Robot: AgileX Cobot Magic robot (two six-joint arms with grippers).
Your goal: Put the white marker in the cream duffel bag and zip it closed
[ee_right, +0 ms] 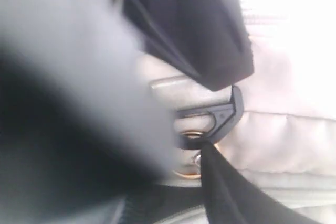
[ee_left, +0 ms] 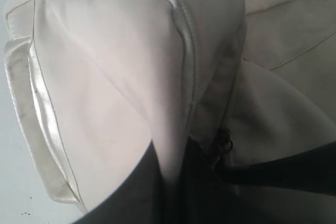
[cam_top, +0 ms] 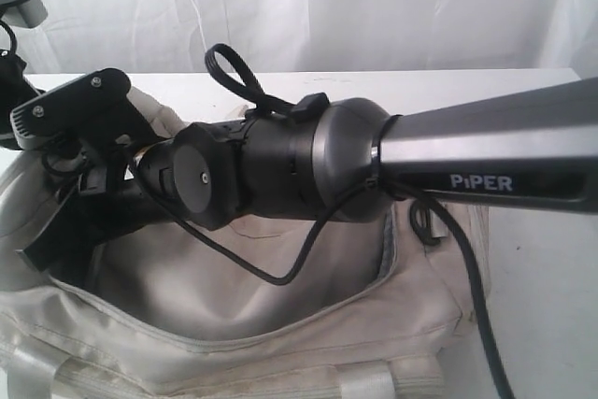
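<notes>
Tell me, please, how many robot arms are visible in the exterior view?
2. The right arm reaches across from the right edge over the cream duffel bag; the left arm is at the bag's left end. Both grippers are visible there.

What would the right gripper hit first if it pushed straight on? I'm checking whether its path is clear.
Probably the cream duffel bag itself: the right gripper sits at the bag's end, beside a black strap ring. Depth is unclear.

Right arm was dark grey w/ black joint housings, white "PIPER" lettering, looped black cables, visible screws.
</notes>
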